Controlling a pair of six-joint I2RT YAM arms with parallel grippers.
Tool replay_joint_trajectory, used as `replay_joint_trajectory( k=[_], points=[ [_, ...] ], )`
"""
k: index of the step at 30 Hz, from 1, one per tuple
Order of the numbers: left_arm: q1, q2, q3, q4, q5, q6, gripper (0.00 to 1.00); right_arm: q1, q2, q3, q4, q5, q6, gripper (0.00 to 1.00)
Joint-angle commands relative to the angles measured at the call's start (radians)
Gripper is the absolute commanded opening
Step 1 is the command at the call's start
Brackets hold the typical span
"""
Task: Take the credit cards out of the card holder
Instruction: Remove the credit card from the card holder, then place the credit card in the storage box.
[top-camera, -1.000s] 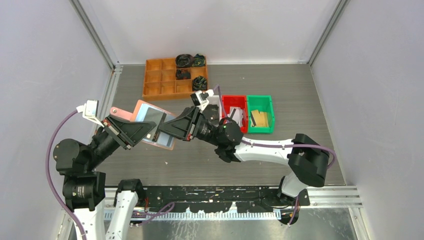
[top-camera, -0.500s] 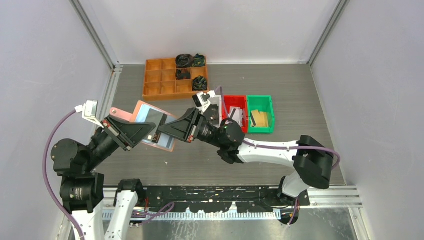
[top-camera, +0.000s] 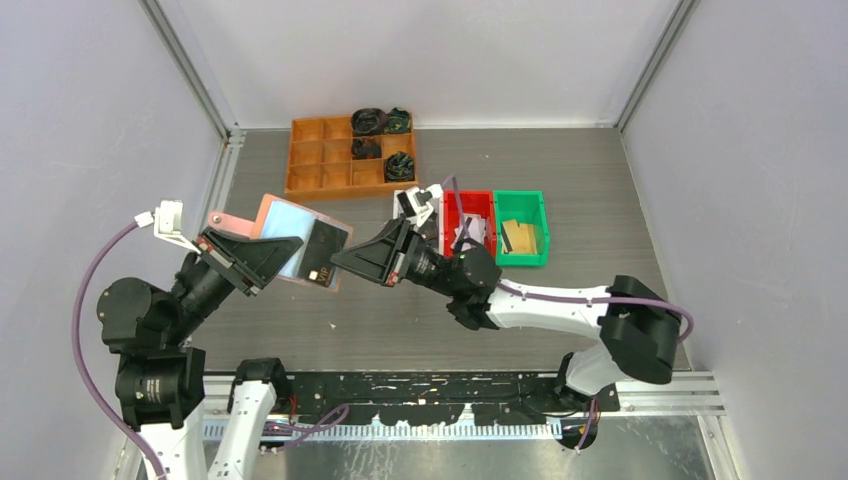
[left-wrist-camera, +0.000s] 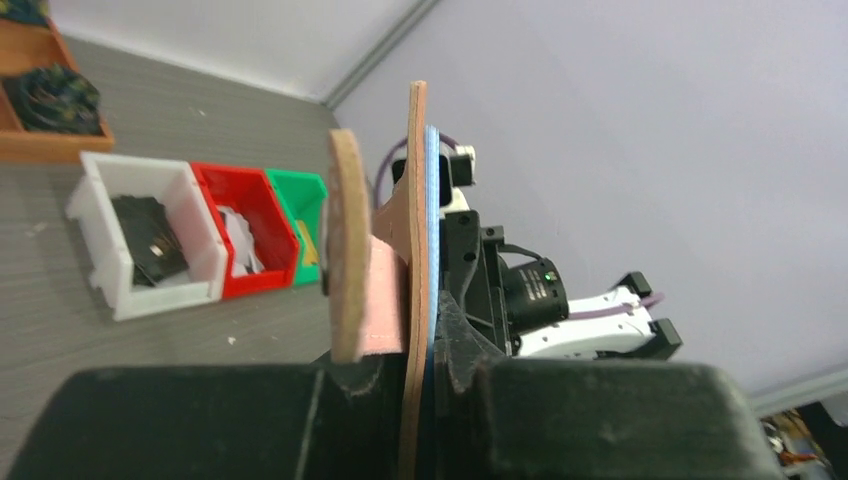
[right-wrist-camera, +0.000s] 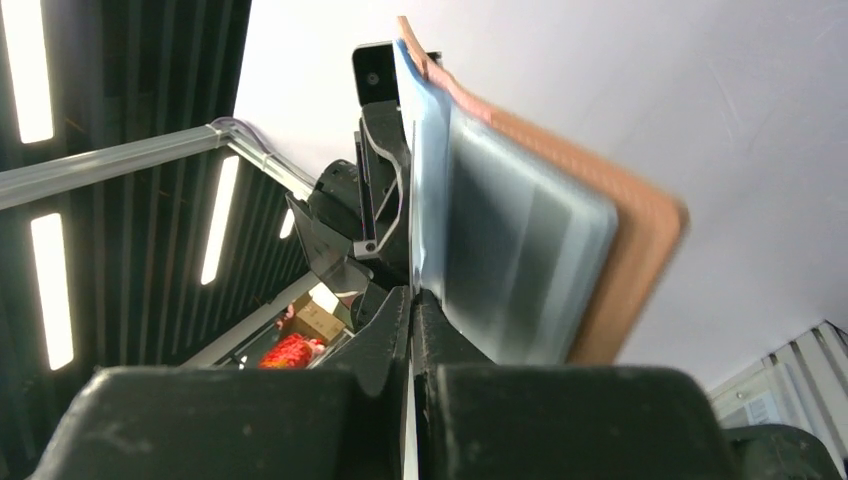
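The left fingers (top-camera: 270, 250) are clamped on the open card holder (top-camera: 280, 225), which is raised above the surface (top-camera: 560, 170). The right fingers (top-camera: 355, 260) are pinched together on a dark credit card (top-camera: 322, 248) at its pocket. The print is too small to read.

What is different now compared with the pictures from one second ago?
The right gripper closed at the edge of the wallet and drew back slightly right. The left gripper, still gripping the wallet, shifted it a little left. The bins and the tray stayed put.
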Motion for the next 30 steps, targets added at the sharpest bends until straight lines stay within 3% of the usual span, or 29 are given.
replay_joint_trajectory(
  k=[1, 4, 7, 10, 13, 18, 26, 30],
  points=[
    [0.005, 0.021, 0.065, 0.037, -0.104, 0.122, 0.03, -0.071, -0.159, -0.059, -0.051, -0.074, 0.018, 0.01],
    [0.005, 0.016, 0.076, 0.023, -0.116, 0.185, 0.02, -0.173, -0.286, -0.085, -0.308, -0.142, -0.003, 0.01],
    [0.005, 0.009, 0.073, 0.013, -0.097, 0.230, 0.01, -0.277, -0.409, -0.045, -0.751, -0.193, -0.129, 0.01],
    [0.006, 0.016, 0.061, 0.003, -0.049, 0.243, 0.00, -0.364, -0.428, 0.060, -1.106, -0.203, -0.311, 0.01],
    [0.006, 0.027, 0.039, 0.018, 0.033, 0.220, 0.00, -0.455, -0.368, 0.133, -1.332, -0.194, -0.437, 0.01],
    [0.007, 0.029, 0.018, 0.021, 0.123, 0.201, 0.00, -0.580, -0.203, 0.204, -1.461, -0.149, -0.560, 0.01],
    [0.005, 0.013, 0.024, 0.011, 0.188, 0.216, 0.00, -0.605, 0.140, 0.399, -1.580, -0.020, -0.734, 0.01],
    [0.005, 0.012, 0.016, 0.015, 0.212, 0.202, 0.00, -0.607, 0.280, 0.501, -1.587, -0.031, -0.755, 0.01]
  ],
)
